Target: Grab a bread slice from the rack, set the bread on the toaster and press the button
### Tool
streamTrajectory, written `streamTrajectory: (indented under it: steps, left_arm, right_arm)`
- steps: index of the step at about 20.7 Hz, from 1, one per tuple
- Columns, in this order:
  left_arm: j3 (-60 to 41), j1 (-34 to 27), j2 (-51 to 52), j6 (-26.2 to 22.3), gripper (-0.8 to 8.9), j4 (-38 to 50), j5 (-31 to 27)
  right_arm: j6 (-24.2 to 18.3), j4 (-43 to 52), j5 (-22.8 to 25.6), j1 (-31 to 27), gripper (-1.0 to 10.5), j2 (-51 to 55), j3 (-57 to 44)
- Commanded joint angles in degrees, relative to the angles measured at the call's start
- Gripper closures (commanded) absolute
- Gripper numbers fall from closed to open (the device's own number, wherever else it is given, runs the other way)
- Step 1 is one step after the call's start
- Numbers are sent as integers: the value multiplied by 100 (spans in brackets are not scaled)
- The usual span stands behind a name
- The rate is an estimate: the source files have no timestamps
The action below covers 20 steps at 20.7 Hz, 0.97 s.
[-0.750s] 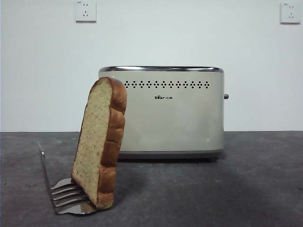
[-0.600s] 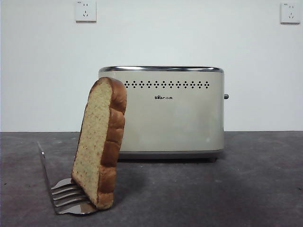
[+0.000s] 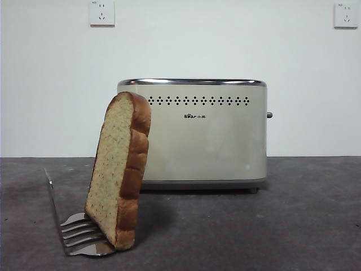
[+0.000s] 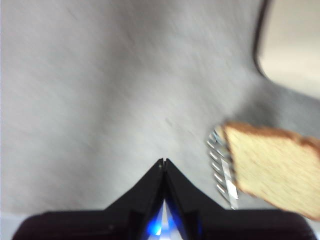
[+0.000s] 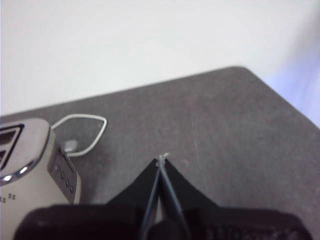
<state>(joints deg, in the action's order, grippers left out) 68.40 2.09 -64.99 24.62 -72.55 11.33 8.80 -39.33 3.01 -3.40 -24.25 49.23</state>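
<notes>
Toaster [image 3: 192, 132], cream; small dark logo on front, unreadable. Bread slice [image 3: 119, 169] leaning in rack [image 3: 79, 231]. Left gripper [image 4: 164, 162] & right gripper [image 5: 161, 160]: jaws pressed together, empty.

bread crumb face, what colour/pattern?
Yellowish-green with fine dark speckles, framed by a glossy brown crust. The slice of bread shows it best in the front view.

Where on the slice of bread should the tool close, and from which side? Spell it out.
Grip the slice of bread near its domed top, coming down from above with one jaw on each broad crumb face. It stands almost upright in the rack, tilted slightly, foot lodged among the tines, so the upper half is free. The left tool, shut and nearest the slice, would probably have to open first.
</notes>
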Motion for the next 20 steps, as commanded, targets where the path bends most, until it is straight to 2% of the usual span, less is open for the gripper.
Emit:
streamTrajectory:
  steps: [1, 3, 4, 6, 10, 11, 14, 17, 20]
  left_arm:
    - [138, 79, -208, 597, 816, -236, 345]
    - [157, 273, -232, 1158, 813, -282, 999]
    - [190, 487, -197, 1276, 813, -282, 964]
    - [262, 988, -160, 1698, 814, -284, 306]
    - [264, 1967, -236, 2507, 810, -216, 216]
    - [264, 2142, -275, 2599, 794, -192, 216]
    - [264, 2575, -487, 2774, 631, -33, 188]
    - [264, 2813, -643, 2846, 523, 216, 199]
    - [267, 3080, -796, 3012, 496, 546, 205]
  right_arm:
    - [55, -181, -2, 4, 946, -157, 136]
    - [57, -319, -4, 4, 946, -271, 195]
    - [57, -393, -7, 4, 946, -291, 199]
    - [59, -614, -52, 4, 946, -291, 205]
    - [59, -960, -299, 4, 946, -289, 205]
    - [59, -988, -389, 4, 946, -289, 205]
    - [59, -1005, -518, 4, 946, -286, 205]
    - [61, -1038, -529, 4, 946, -289, 205]
    - [59, -1049, -605, 4, 946, -286, 205]
